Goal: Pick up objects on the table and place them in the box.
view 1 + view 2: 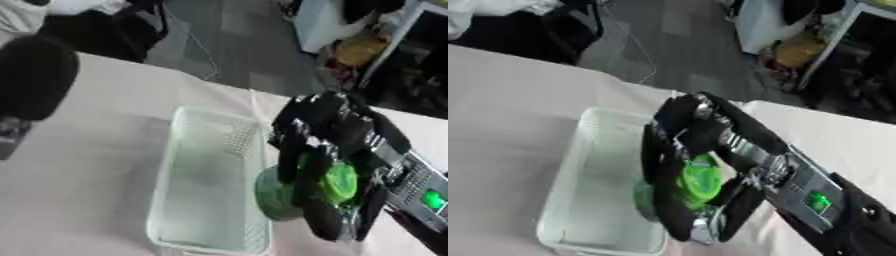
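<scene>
The right hand (328, 165) had its fingers curled round a green object (337, 182); it hung at the right rim of the pale box (188, 200) on the table (79, 165).

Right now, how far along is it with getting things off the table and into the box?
Nothing looks done yet: the pale green box appears empty. In hand: the right hand has its fingers curled round a green object, held at the box's right edge, so a drop seems close. Left to do: release it inside. No other loose objects show on the table, and the left hand is in view above the table.
</scene>
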Controlling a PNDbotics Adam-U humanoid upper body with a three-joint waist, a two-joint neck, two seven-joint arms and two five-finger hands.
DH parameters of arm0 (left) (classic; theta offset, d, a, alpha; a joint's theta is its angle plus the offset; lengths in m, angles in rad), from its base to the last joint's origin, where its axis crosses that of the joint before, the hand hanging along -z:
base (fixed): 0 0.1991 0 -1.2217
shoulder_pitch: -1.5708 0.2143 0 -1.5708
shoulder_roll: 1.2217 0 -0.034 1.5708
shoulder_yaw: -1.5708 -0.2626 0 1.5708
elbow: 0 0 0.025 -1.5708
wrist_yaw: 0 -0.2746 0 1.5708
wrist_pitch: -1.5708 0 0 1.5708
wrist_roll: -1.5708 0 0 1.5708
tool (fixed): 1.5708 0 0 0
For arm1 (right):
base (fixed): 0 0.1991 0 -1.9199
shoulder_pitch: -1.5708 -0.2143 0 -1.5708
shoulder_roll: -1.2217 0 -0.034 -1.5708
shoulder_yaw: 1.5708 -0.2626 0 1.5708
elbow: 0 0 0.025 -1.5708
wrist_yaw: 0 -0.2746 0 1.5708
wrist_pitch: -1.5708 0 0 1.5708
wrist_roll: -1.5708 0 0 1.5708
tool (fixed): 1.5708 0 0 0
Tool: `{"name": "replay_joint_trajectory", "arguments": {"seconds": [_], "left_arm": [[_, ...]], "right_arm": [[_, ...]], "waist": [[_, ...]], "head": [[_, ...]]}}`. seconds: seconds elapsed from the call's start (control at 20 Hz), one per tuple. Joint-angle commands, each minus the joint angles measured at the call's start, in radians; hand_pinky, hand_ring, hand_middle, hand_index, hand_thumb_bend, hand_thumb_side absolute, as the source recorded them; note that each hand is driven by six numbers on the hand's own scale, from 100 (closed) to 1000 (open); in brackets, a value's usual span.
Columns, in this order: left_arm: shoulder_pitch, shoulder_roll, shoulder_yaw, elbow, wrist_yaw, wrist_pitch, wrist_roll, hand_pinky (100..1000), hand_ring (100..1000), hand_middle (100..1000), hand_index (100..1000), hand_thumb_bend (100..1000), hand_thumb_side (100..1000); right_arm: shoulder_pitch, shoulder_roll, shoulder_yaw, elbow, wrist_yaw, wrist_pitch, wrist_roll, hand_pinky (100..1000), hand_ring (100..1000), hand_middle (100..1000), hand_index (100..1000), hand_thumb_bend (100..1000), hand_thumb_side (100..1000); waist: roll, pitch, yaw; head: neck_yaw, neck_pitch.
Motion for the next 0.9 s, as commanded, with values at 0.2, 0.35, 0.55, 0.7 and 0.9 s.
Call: {"name": "replay_joint_trajectory", "arguments": {"seconds": [0.2,0.35,0.55,0.7,0.9], "left_arm": [[-0.005,-0.028,-0.014,-0.015,-0.001,0.002,-0.028,612,658,909,804,759,857],[-0.003,-0.039,-0.011,-0.015,-0.004,0.006,-0.026,610,657,910,804,760,852],[-0.003,-0.050,-0.008,-0.015,-0.011,0.011,-0.015,609,656,912,803,758,850],[-0.006,-0.052,-0.006,-0.015,-0.015,0.012,-0.005,613,656,911,803,754,852],[-0.007,-0.050,-0.006,-0.015,-0.018,0.011,0.000,613,657,911,803,753,854]], "right_arm": [[0.003,-0.052,-0.048,0.067,0.048,0.005,-0.062,100,100,100,118,100,100],[0.005,-0.066,-0.059,0.091,0.074,0.004,-0.092,100,100,100,118,100,100],[-0.006,-0.077,-0.063,0.103,0.093,-0.003,-0.121,100,100,100,117,100,100],[-0.016,-0.079,-0.064,0.104,0.080,0.000,-0.152,100,100,100,121,100,100],[-0.028,-0.084,-0.068,0.074,0.037,-0.007,-0.231,100,162,302,469,100,100]], "waist": [[0.008,-0.006,0.017],[0.008,0.004,0.028],[0.008,0.013,0.033],[0.008,0.018,0.029],[0.008,0.017,0.026]], "head": [[-0.041,0.014],[-0.057,0.019],[-0.075,0.029],[-0.083,0.040],[-0.088,0.044]]}}
